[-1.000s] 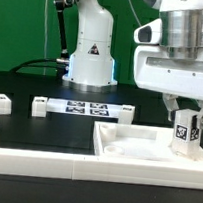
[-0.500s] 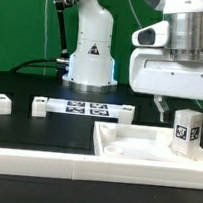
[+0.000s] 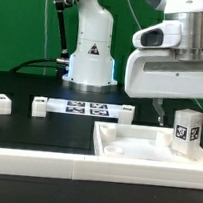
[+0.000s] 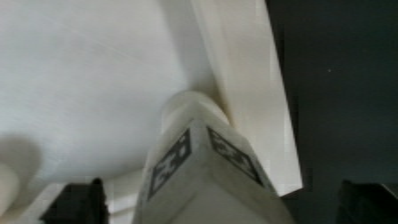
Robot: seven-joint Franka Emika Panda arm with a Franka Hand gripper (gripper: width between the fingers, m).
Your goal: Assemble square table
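The exterior camera sits low, near table height, facing the arm's base (image 3: 92, 53) at 12 o'clock. The wrist camera looks straight down from very close. Both views share the tagged leg (image 3: 186, 133) at 3 o'clock, by the square top's rim (image 3: 137, 132).

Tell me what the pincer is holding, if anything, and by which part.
Nothing: the pincer is open and clear of the leg, which stands upright in the table top.

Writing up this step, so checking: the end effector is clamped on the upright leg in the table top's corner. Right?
No: the end effector is open, clear of the upright leg in the table top's corner; the wrist view shows the gaps.
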